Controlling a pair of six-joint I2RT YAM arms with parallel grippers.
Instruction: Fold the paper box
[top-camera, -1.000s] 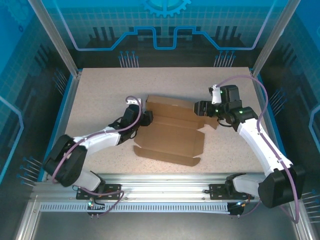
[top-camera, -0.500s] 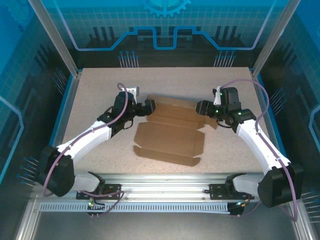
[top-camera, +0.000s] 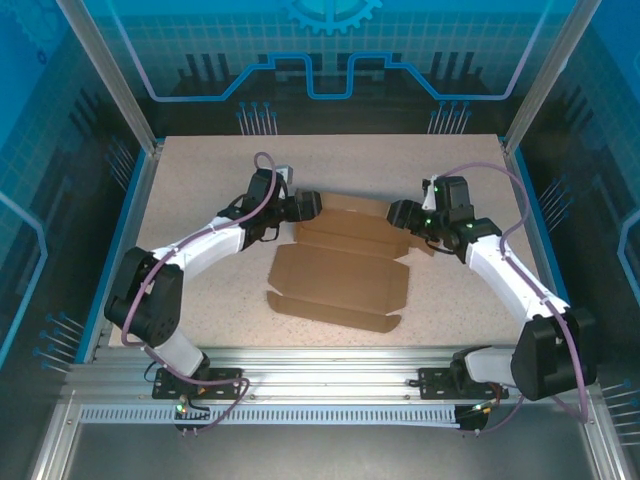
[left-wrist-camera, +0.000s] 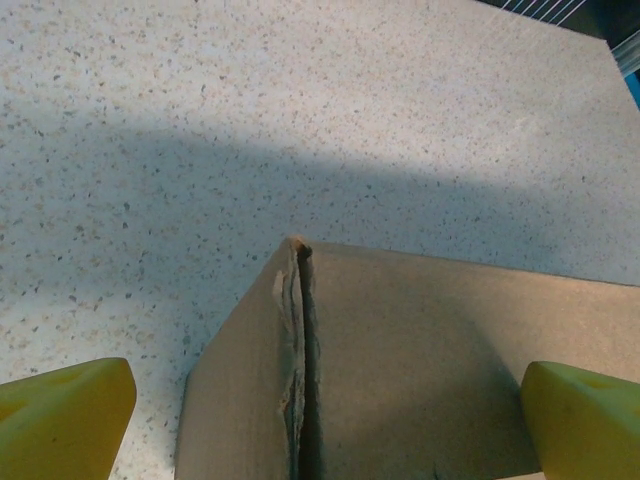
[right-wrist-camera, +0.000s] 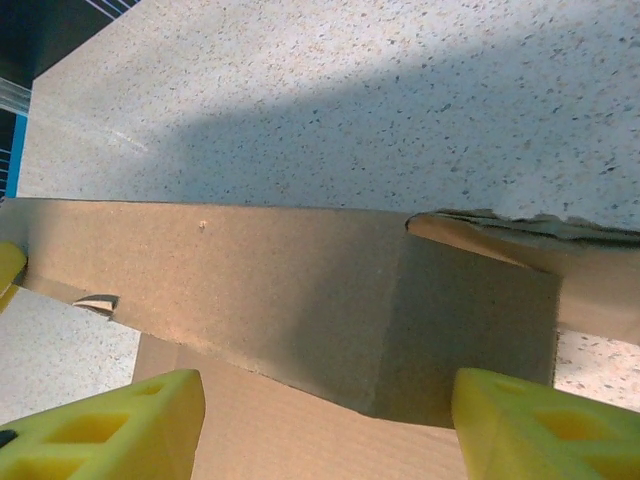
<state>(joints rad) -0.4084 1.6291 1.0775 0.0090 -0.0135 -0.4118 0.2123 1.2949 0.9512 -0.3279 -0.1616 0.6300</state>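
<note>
The plain brown, thin die-cut cardboard paper box (top-camera: 340, 272) lies mostly flat near the middle of the speckled beige counter (top-camera: 200, 180), with its far flaps partly lifted. The left gripper (top-camera: 306, 207) is at the far left corner of the box. In the left wrist view its yellow fingertips (left-wrist-camera: 65, 415) stand wide apart at the two lower corners of the picture. They are cut off by the edge, and the cardboard corner lies between them unpinched (a rough, frayed fold line runs down from that corner). The right gripper (top-camera: 398, 214) is at the far right corner. In the right wrist view its yellow fingertips (right-wrist-camera: 110, 430) are also apart, with an upright brown flap between and beyond them. The ends of the fingers are cut off below, so I cannot tell whether they touch the cardboard. From above, both arms hide the box corners under them.
</note>
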